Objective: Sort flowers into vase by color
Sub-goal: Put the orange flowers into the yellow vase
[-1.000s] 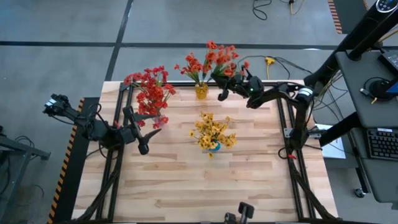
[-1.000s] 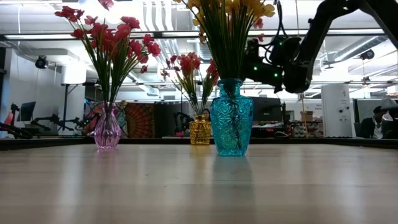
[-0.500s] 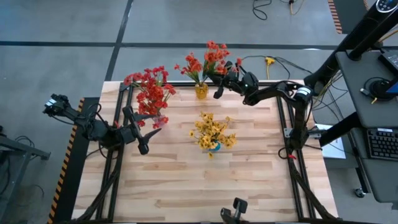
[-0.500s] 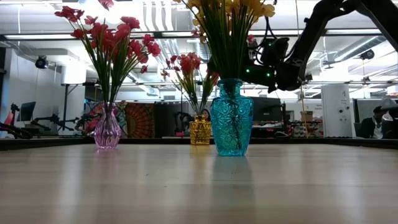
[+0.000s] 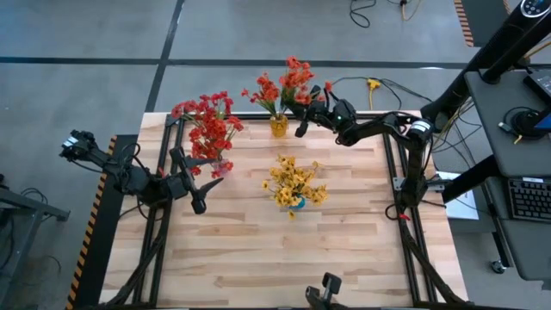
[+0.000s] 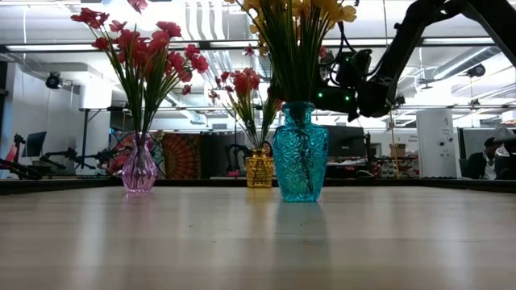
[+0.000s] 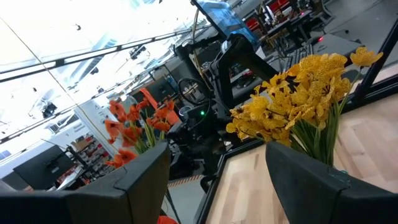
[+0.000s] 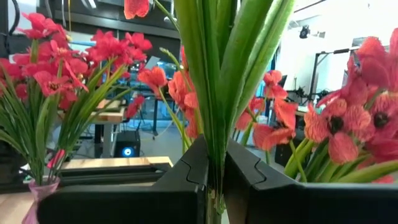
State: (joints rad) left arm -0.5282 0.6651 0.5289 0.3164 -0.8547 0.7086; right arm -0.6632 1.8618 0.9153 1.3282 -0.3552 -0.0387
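Wood-plank table (image 5: 258,250), grey floor, right end effector (image 8: 214,180) clamping green stem (image 8: 214,124), left end effector (image 5: 200,185) open

Landmark: teal glass vase (image 6: 300,151), centre of the wooden table (image 6: 258,242), holding yellow flowers (image 6: 297,32) on green stems that run out of the frame's top.

Behind it, just to its left: small amber vase (image 6: 260,170) with orange-red flowers (image 6: 242,83).

Far left of it: pink vase (image 6: 139,167) with red flowers (image 6: 137,44), spread wide.

Above and right of it: dark robot arm (image 6: 403,48) reaching down from the upper right corner, green lights lit near its wrist, its end hidden behind the yellow stems.

Far right of it, in the room beyond: a seated person (image 6: 488,161).
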